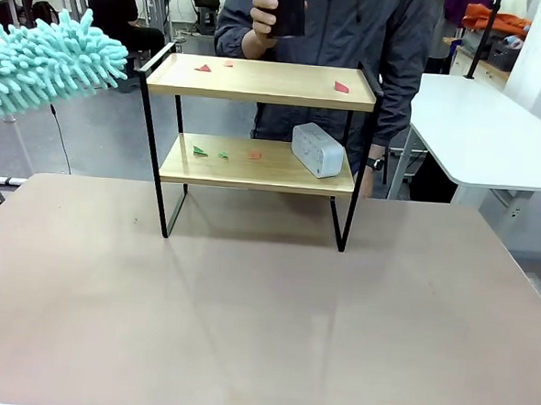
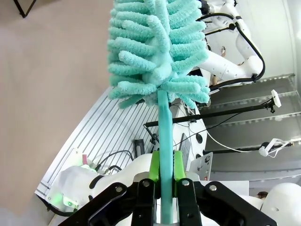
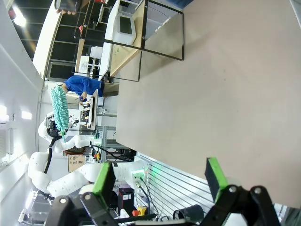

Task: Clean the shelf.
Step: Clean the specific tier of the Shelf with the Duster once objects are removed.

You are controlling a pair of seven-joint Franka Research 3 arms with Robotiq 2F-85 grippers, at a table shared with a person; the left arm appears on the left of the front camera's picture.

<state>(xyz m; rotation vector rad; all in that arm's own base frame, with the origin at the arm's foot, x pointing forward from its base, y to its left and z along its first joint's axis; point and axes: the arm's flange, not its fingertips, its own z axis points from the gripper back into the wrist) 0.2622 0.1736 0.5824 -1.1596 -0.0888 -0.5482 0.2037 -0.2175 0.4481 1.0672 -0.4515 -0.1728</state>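
The shelf (image 1: 259, 82) stands at the table's far middle, two wooden boards in a black frame. Red paper scraps (image 1: 341, 87) lie on its top board. Green and orange scraps (image 1: 200, 150) and a grey-white box (image 1: 317, 149) sit on the lower board. A fluffy teal duster (image 1: 40, 64) hovers at the upper left, apart from the shelf. My left gripper (image 2: 166, 172) is shut on the duster's handle (image 2: 164, 122), with the head (image 2: 157, 47) pointing away. My right gripper (image 3: 160, 178) is open and holds nothing, above the table, far from the shelf (image 3: 136, 28).
A person (image 1: 354, 33) stands right behind the shelf holding a black object (image 1: 284, 6) above its top board. The brown table (image 1: 263, 321) stretches bare in front of the shelf. A white table (image 1: 495, 134) stands at the far right.
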